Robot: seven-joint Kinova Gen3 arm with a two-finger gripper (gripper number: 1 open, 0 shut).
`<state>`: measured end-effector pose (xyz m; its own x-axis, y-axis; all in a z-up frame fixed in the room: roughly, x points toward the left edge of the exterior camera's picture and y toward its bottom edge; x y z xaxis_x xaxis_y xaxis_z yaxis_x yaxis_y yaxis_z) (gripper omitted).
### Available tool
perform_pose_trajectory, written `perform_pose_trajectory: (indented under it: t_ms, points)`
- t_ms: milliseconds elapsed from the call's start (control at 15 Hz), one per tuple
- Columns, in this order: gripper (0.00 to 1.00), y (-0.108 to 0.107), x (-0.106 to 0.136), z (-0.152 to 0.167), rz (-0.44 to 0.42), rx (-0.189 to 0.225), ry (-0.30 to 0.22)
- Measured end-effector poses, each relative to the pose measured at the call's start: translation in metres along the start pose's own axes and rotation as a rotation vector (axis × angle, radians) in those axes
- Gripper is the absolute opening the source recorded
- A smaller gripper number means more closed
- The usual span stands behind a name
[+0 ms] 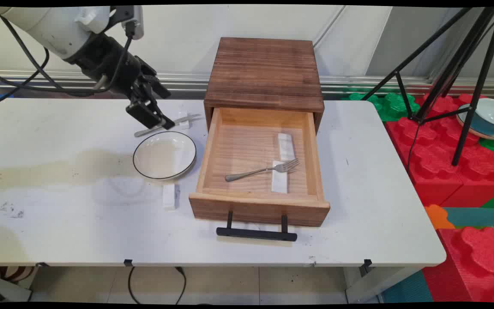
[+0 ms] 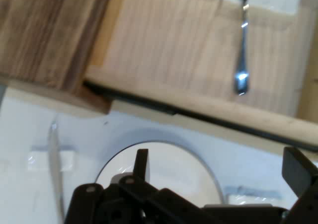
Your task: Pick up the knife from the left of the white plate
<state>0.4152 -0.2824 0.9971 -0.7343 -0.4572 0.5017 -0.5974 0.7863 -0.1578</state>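
Gripper (image 1: 155, 112) fingers (image 2: 142, 165) are spread wide apart and hold nothing; the black hand hangs at the left, high above the far rim of a round white plate (image 1: 164, 155) with a thin dark edge. The plate is smooth and shiny and has nothing in it. Behind the plate a silver knife (image 1: 166, 125) lies flat on the white table (image 1: 58, 206), its tip on a small white rest (image 1: 184, 121). In front of the plate sits another small white block (image 1: 170, 196). Next to the plate on the right is a wooden box (image 1: 264, 75) with dark stripy wood on top. Its drawer (image 1: 259, 205) is pulled out, made of pale wood with a black bar handle (image 1: 256, 233). Inside the drawer a silver fork (image 1: 262, 170) lies flat, its prongs on a white block (image 1: 280, 177), and one more white block (image 1: 286, 146) lies behind it. Far right, a black tripod (image 1: 453, 64) stands on red foam blocks (image 1: 440, 154), with a bowl (image 1: 487, 118) beside it.
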Motion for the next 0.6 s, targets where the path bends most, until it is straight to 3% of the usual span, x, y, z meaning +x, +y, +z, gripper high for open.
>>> perform_pose_trajectory:
  t_ms: [600]
  points:
    - [1.0, -0.066, -0.029, 0.023, -0.037, 0.11, -0.097]
